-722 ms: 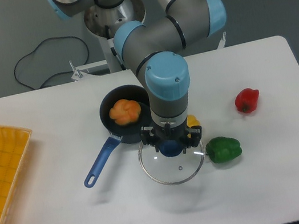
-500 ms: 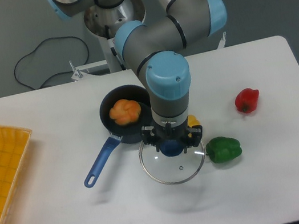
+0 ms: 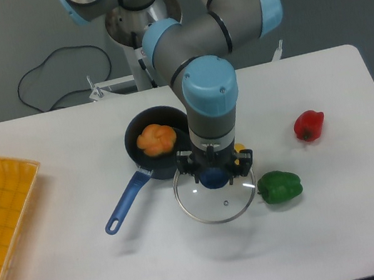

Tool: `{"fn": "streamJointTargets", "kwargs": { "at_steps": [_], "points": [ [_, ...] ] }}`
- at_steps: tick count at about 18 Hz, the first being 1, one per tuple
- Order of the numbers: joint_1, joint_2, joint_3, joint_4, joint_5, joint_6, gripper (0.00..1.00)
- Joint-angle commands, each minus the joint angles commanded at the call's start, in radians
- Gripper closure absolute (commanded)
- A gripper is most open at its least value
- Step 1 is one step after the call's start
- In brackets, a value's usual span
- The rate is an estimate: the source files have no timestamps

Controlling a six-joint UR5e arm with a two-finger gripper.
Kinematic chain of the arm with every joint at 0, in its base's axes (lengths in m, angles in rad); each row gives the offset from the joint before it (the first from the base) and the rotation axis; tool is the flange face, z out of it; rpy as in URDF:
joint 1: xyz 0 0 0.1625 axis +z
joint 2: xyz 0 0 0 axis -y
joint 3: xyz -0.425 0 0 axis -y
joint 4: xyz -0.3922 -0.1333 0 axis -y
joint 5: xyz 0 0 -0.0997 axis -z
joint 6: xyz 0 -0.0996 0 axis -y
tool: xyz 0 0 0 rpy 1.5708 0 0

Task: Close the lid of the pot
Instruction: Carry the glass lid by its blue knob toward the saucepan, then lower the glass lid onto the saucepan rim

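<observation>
Tool (image 3: 213,177) clamping the lid (image 3: 216,196) by its knob, well above the surface | pot (image 3: 156,142) sitting uncovered at 10 o'clock, food inside | placement judged outstanding.

A robotics lab was indicated: an industrial arm (image 3: 205,35) was mounted at twelve o'clock behind a plain white tabletop (image 3: 347,228), a loose black cable (image 3: 50,62) was seen on grey flooring at ten o'clock, and plastic toy vegetables (image 3: 279,187) were laid out.
</observation>
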Motion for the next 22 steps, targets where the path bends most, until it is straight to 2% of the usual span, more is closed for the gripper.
{"fn": "streamJointTargets", "kwargs": {
  "at_steps": [2,7,10,17,22],
  "points": [
    [0.009,0.028,-0.032,0.002,-0.002,0.037,0.5],
    [-0.002,0.051,-0.06,0.002,-0.003,0.039,0.5],
    [-0.032,0.061,-0.075,0.003,-0.003,0.039,0.51],
    [-0.089,0.106,-0.16,0.018,0.0,0.037,0.52],
    [-0.097,0.147,-0.209,0.018,0.0,0.037,0.52]
  ]
}}
